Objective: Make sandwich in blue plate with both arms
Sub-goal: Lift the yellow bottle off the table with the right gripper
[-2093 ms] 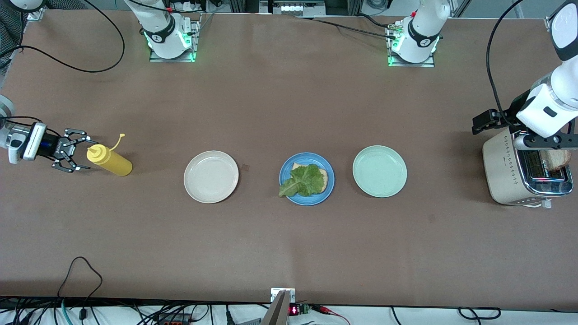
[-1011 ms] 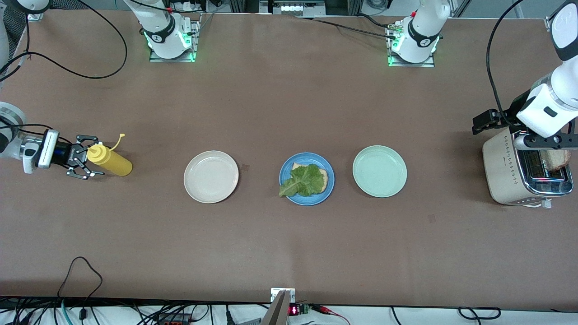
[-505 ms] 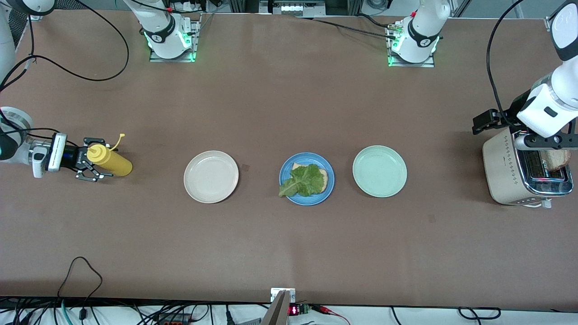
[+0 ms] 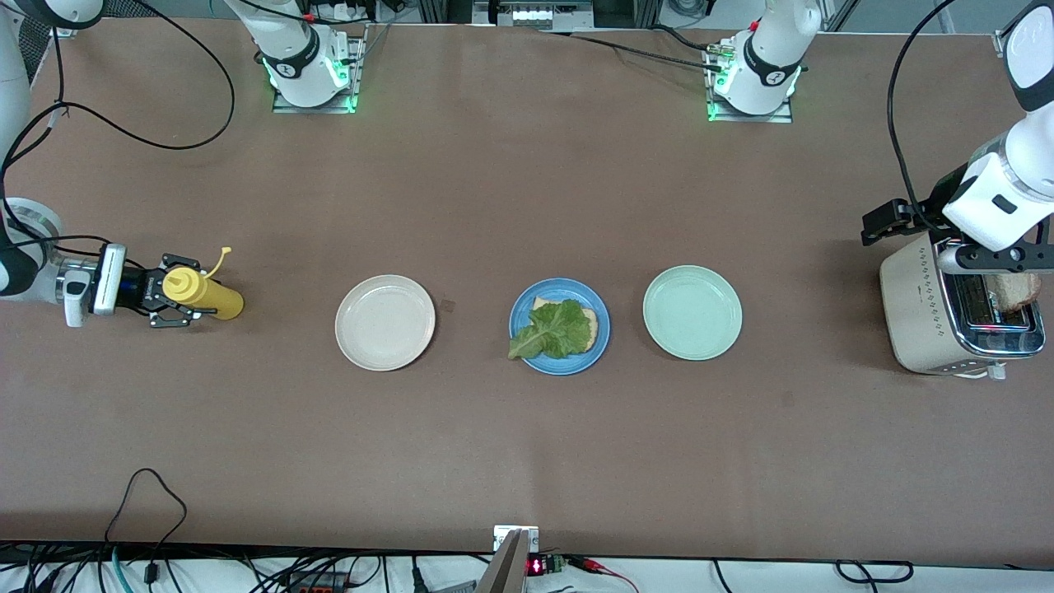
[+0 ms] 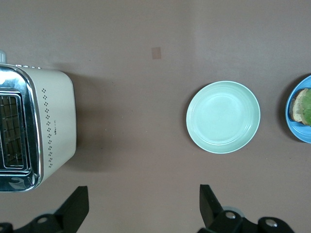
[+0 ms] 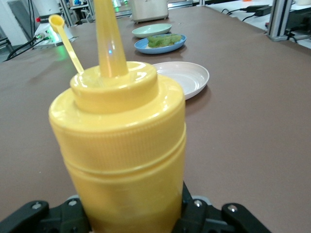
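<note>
The blue plate [image 4: 560, 363] sits mid-table and holds one bread slice [image 4: 587, 324] under a lettuce leaf [image 4: 553, 329]. It also shows in the left wrist view [image 5: 292, 130] and the right wrist view [image 6: 146, 47]. A second bread slice [image 4: 1019, 289] stands in the toaster [image 4: 918, 317] at the left arm's end. My left gripper [image 4: 992, 261] hangs over the toaster, open and empty [image 5: 142, 211]. My right gripper [image 4: 174, 293] is at the right arm's end, closing on a yellow squeeze bottle [image 4: 210, 298], which fills the right wrist view [image 6: 121, 145].
A beige-white plate [image 4: 384, 322] lies between the bottle and the blue plate. A pale green plate [image 4: 692, 312] lies between the blue plate and the toaster. Cables trail along the table edge nearest the camera.
My right gripper slid toward the yellow bottle, came around it and began closing on it; the bottle shifted slightly. The left arm has not moved.
</note>
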